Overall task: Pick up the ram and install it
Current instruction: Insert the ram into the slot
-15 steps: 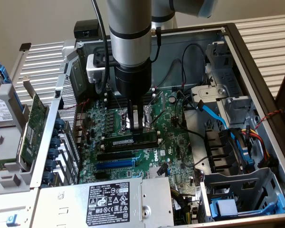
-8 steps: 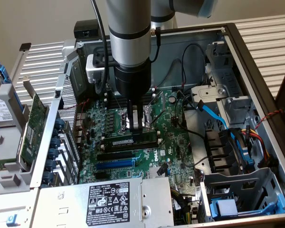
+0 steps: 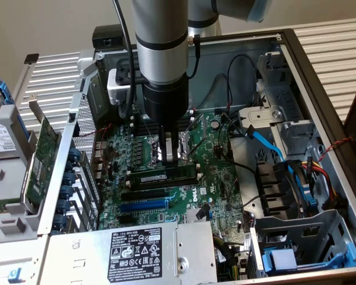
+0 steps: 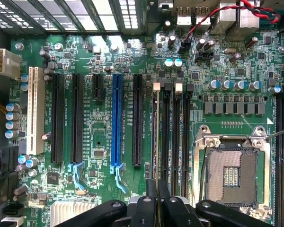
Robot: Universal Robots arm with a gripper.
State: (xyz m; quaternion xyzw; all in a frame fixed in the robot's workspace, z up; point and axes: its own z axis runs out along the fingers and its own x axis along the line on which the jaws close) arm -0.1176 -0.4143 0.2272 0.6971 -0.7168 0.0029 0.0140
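The ram [image 3: 148, 178], a narrow green stick with black chips and a white label, stands on edge along the black memory slot nearest the expansion slots. My gripper [image 3: 171, 164] comes straight down from the arm onto the middle of the stick's top edge. In the wrist view the black fingers [image 4: 151, 191] are pressed together, so the gripper [image 4: 157, 188] is shut. It lines up with the first memory slot [image 4: 155, 132] of the row. How deep the ram sits in the slot is hidden by the fingers.
The open CPU socket [image 4: 229, 175] lies just beyond the memory slots [image 4: 173, 132]. The blue expansion slot [image 4: 116, 123] is on their other side. A green expansion card [image 3: 41, 154] rests outside the case at the exterior view's left. The power supply [image 3: 136, 249] is in front, and cables [image 3: 273, 148] are at the right.
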